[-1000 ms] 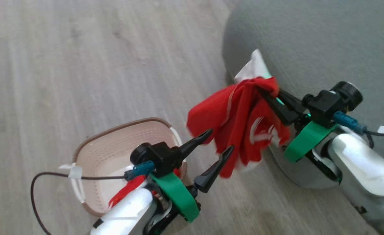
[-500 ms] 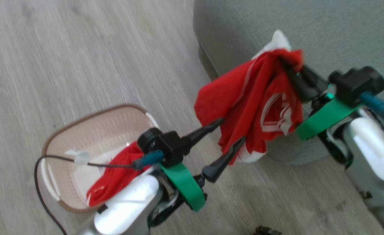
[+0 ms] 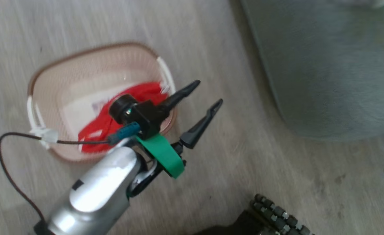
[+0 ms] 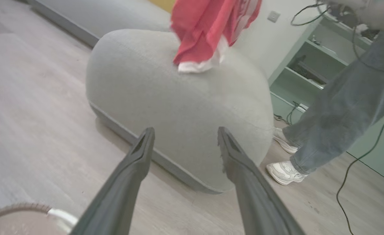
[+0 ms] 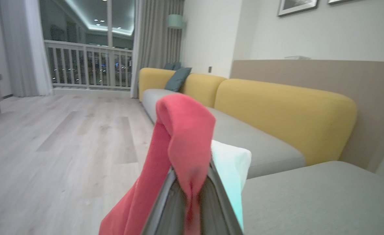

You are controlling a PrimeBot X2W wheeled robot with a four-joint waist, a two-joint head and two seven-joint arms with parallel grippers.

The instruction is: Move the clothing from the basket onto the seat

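Fingers (image 5: 164,209) of the right gripper (image 5: 192,186) are pinched tight on a fold of the clothing (image 5: 182,124). The red cloth drapes over their tips, with a white panel just beside it. In the left wrist view this piece hangs over the seat (image 4: 178,98). Its white hem is at the top surface or just touching it; blur makes it hard to say which.

The left gripper (image 3: 207,93) has its fingers spread wide with nothing between them. Its tips are past the rim of the basket (image 3: 32,88) and point toward the seat.

The fabric looks thin, light and limp. It should bunch and trail rather than hold a shape, and a pinch on a gathered fold seems enough to carry it. Loose ends are the likely trouble, since they could snag on the braided rim. The best hold is probably the raised ridge in the middle of a heap, with a high lift to follow.

The basket sits on the floor near the seat but apart from it. One red piece (image 3: 94,130) with white trim lies across its floor, toward the wall nearest the robot. The rest of its floor is bare, with a faint sticker showing. By that count the job looks roughly half done.
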